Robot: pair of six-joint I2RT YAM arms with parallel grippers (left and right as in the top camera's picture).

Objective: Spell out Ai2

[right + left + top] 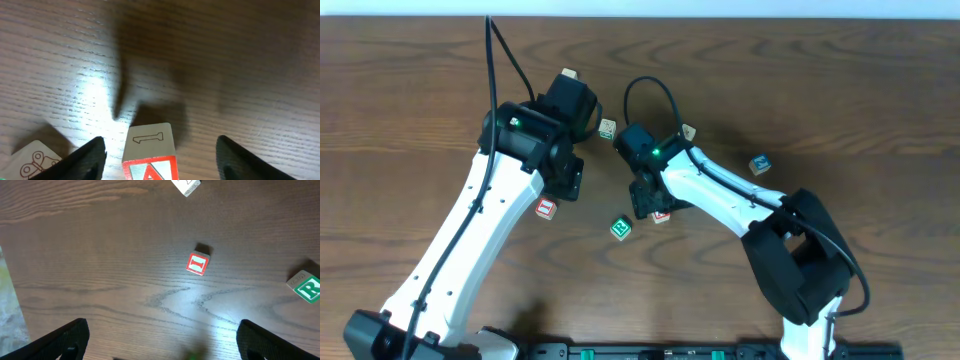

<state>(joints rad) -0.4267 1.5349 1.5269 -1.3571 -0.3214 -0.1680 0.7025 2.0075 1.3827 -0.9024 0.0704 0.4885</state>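
Between the 2 spread, released fingers of the right tool [160, 147], at the bottom centre of the right wrist frame, the red A block [150, 167] is seen, touched by neither finger. A plain closing is judged enough to take it. The left tool [162, 330] is likewise open and empty, the red I block [198, 263] lying ahead near frame centre on the table [100, 255]. 1 green R block [306, 286] sits at the right edge.

Overhead light glares off the table [95, 92] — right wrist view blurred, shadowed.
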